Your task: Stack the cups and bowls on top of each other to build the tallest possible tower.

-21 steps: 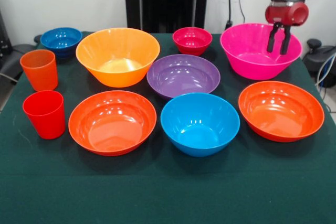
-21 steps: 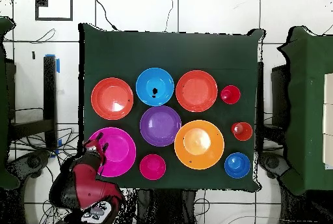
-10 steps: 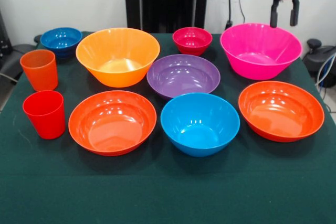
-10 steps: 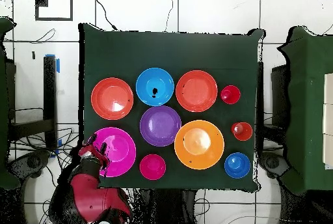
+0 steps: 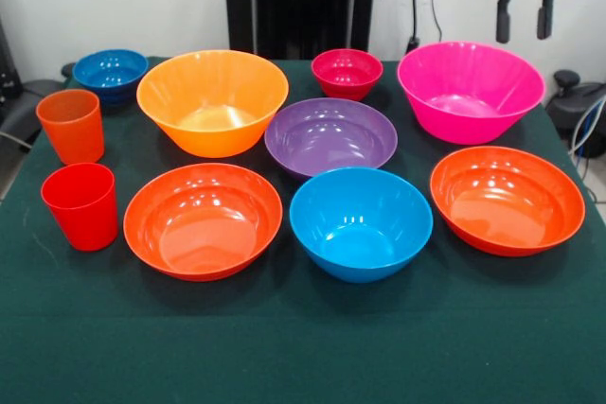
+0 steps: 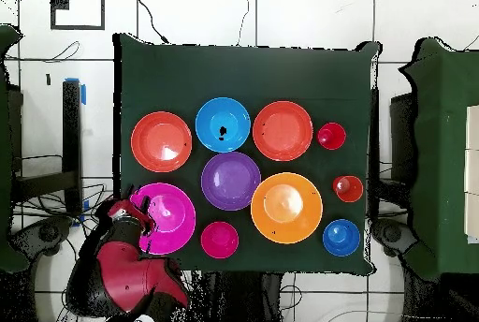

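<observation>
My gripper (image 5: 524,35) hangs open and empty, high above the far right rim of the large pink bowl (image 5: 469,92); from overhead the gripper (image 6: 140,215) sits over the pink bowl's (image 6: 168,217) left edge. All bowls stand apart and upright on the cloth: large orange (image 5: 212,101), purple (image 5: 329,134), light blue (image 5: 361,222), two shallow red-orange ones (image 5: 203,219) (image 5: 507,198), small dark blue (image 5: 111,73) and small crimson (image 5: 347,73). The translucent orange cup (image 5: 71,126) and the red cup (image 5: 80,205) stand at the left edge.
A dark green cloth (image 5: 303,347) covers the table. Cables and dark furniture lie off the table's sides in the overhead view.
My gripper has lifted from just inside the pink bowl's rim to well above it, and its fingers have spread wider. No bowl or cup has moved.
</observation>
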